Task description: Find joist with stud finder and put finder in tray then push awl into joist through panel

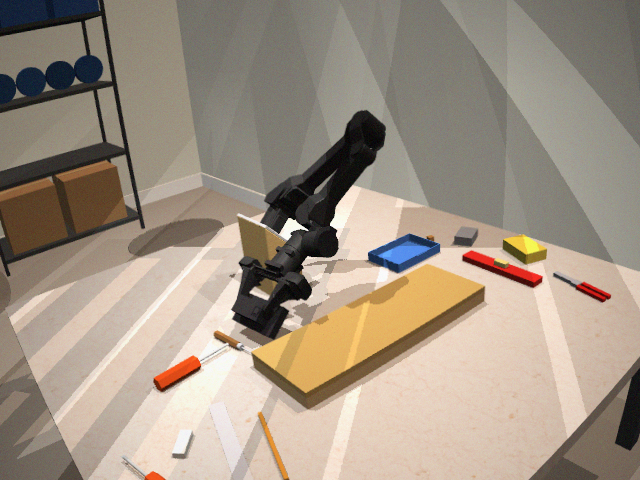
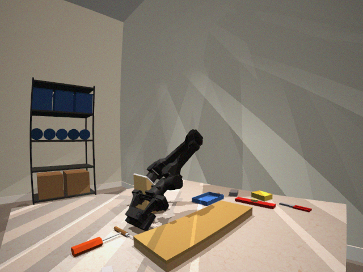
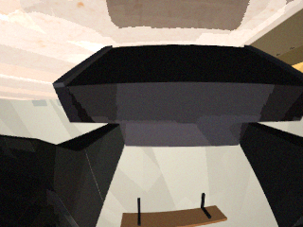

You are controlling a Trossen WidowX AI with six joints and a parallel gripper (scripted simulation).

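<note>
My gripper point(image 1: 262, 310) point(image 2: 141, 216) is shut on the stud finder, a dark block point(image 3: 185, 101) that spans the fingers in the wrist view. It is tilted and hangs above the table, just off the near left end of the floor panel point(image 1: 373, 328) point(image 2: 193, 231). The panel is a long tan slab; no hole shows in its top. The awl point(image 1: 225, 338) point(image 2: 120, 231), with a brown handle, lies on the table by the panel's left corner, its tip close to the panel. The blue tray point(image 1: 405, 251) point(image 2: 208, 198) is empty, behind the panel. The joist is hidden.
An orange screwdriver point(image 1: 177, 373) point(image 2: 87, 246) lies left of the awl. An upright tan board point(image 1: 252, 241) point(image 2: 140, 182) stands behind the gripper. A red level point(image 1: 480, 262), a yellow block point(image 1: 524, 250), a grey block point(image 1: 465, 236) and red-handled pliers point(image 1: 591, 290) lie at the right. A pencil point(image 1: 272, 444) lies in front.
</note>
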